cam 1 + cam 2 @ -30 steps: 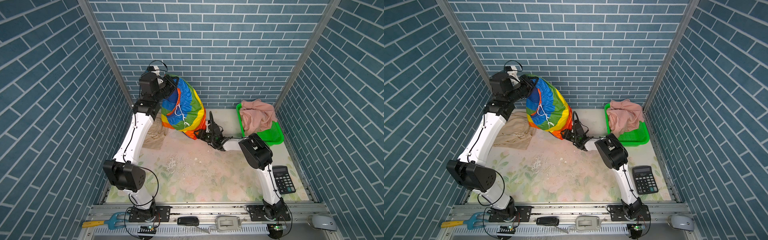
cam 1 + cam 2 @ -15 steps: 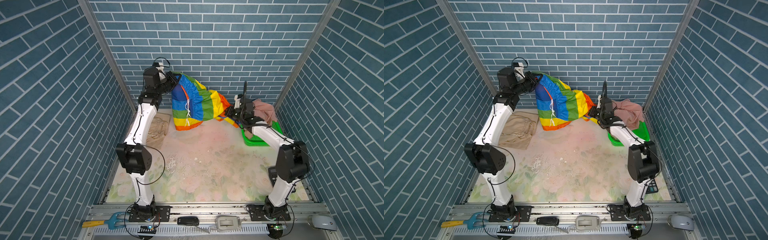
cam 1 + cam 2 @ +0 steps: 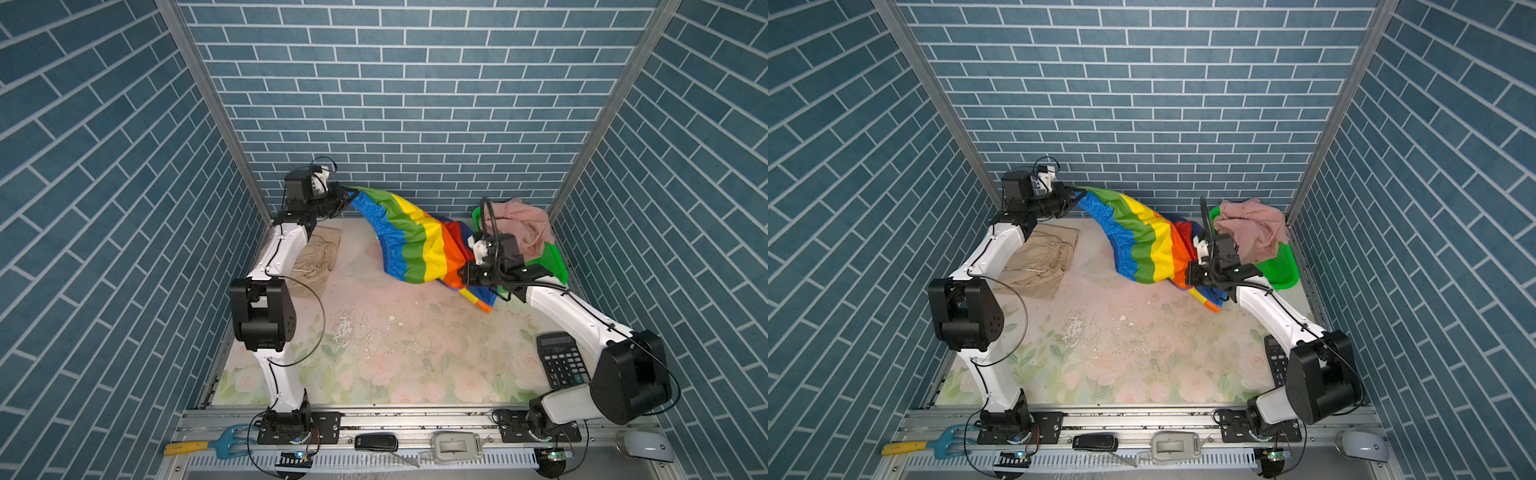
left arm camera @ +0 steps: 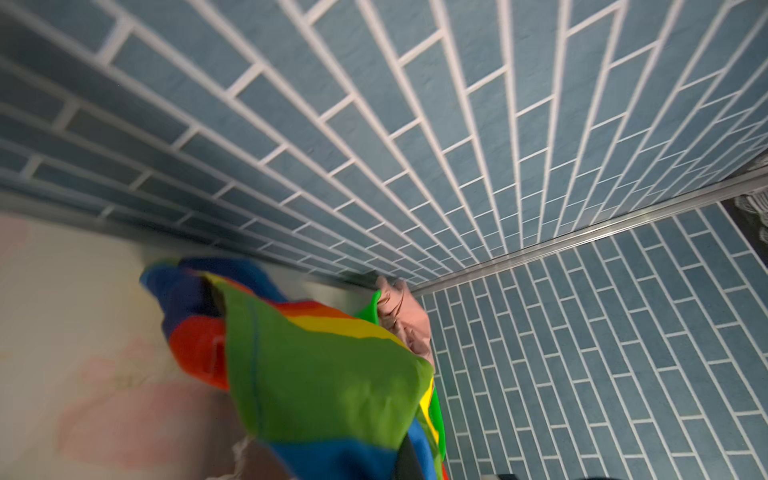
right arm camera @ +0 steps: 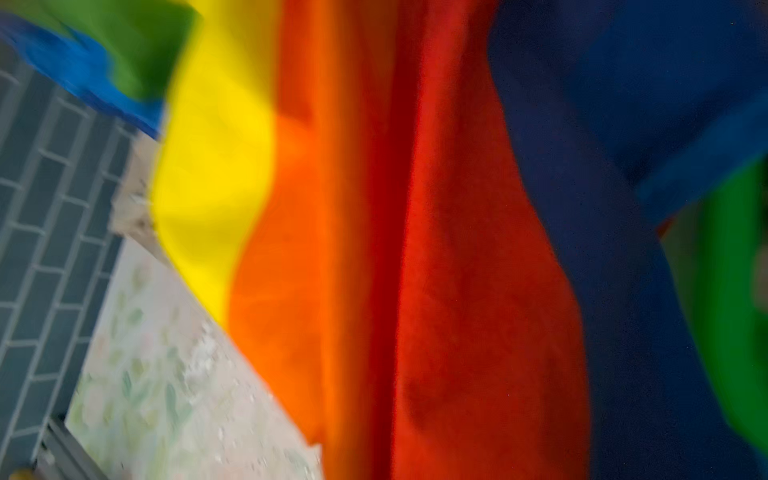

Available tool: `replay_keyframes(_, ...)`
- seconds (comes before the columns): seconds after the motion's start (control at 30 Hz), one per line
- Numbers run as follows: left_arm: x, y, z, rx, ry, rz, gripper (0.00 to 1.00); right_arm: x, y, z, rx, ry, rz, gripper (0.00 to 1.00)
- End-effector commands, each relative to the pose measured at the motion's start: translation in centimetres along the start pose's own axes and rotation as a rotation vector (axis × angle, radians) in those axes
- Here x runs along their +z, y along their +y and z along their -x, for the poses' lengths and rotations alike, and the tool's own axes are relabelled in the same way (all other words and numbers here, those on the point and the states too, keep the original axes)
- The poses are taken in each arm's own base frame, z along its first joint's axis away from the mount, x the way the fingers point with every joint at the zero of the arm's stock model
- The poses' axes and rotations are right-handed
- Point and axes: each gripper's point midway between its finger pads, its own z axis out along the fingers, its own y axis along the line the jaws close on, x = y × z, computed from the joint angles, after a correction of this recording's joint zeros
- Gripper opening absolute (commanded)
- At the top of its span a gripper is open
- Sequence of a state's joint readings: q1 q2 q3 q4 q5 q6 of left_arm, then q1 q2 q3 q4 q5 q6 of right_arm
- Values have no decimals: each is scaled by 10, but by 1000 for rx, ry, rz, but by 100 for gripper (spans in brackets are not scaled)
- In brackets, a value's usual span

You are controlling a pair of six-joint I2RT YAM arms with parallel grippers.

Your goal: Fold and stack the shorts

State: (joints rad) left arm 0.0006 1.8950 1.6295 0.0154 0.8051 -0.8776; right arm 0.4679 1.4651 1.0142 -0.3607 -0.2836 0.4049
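Left gripper (image 3: 347,194) and right gripper (image 3: 464,275): each clamped on one end of shiny rainbow-striped shorts (image 3: 411,245), stretched in the air just beside green plastic mesh basket (image 3: 555,264); not yet folded. Dusty pink crumpled shorts (image 3: 525,222): heaped in the basket, untouched. Beige drawstring shorts (image 3: 1038,262): flat, well apart from the basket, apparently folded as stack base. Two pairs judged left. Grips visible only in both top views; right wrist view: mostly blurred stripes; left wrist view: striped cloth, pink pair, basket rim.
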Motion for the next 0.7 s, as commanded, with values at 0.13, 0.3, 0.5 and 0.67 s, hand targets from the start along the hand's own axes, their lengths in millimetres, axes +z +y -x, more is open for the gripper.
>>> replay_keyframes(0.13,-18,83,-55,-131,48,98,1,24,50,-66,-40,240,138,19)
replay_keyframes(0.3,-22,112,-89,-183,113,161,1,-19,55,-2,-103,96,74,59)
replay_keyframes(0.5,-33,124,-113,-72,233,337,0,-17,3,96,-13,-55,-87,92)
replay_keyframes(0.67,-44,135,-142,81,408,531,0,44,-22,138,-14,-40,-130,96)
